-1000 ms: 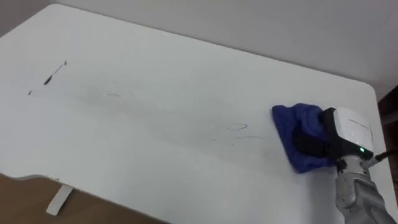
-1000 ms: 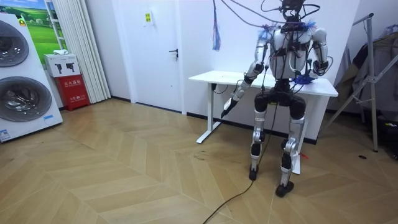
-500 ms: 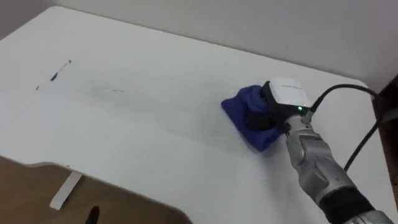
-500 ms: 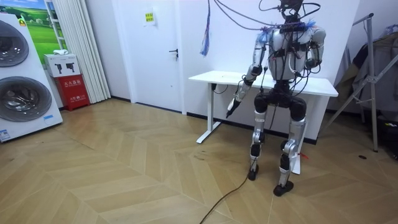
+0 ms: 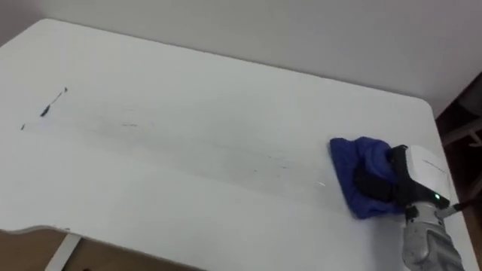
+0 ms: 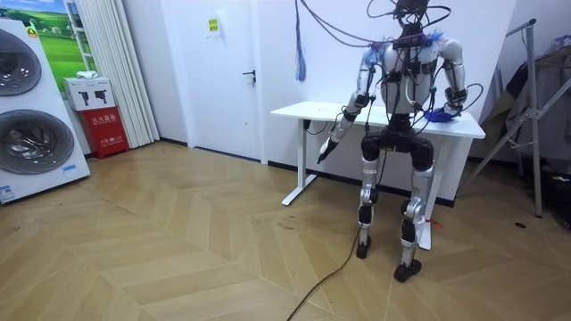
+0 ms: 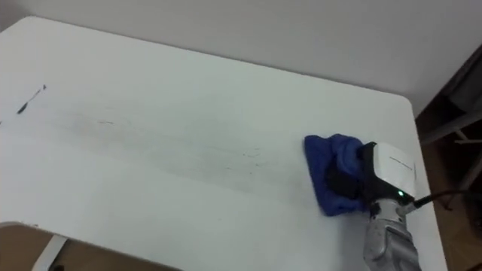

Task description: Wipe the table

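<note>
Here, blue cloth [image 5: 350,162] bunched under right hand [image 5: 420,170] (fingers curled into it), at right end of table [image 5: 188,173].

Seen from the room view: two white front-loading washing machines [image 6: 31,143] at nine o'clock, a red box [image 6: 111,132] just beside them, and a white door [image 6: 227,71] at eleven.

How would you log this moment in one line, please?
right hand: shut on blue cloth, table right end | left hand: beside table | marks: far left
</note>
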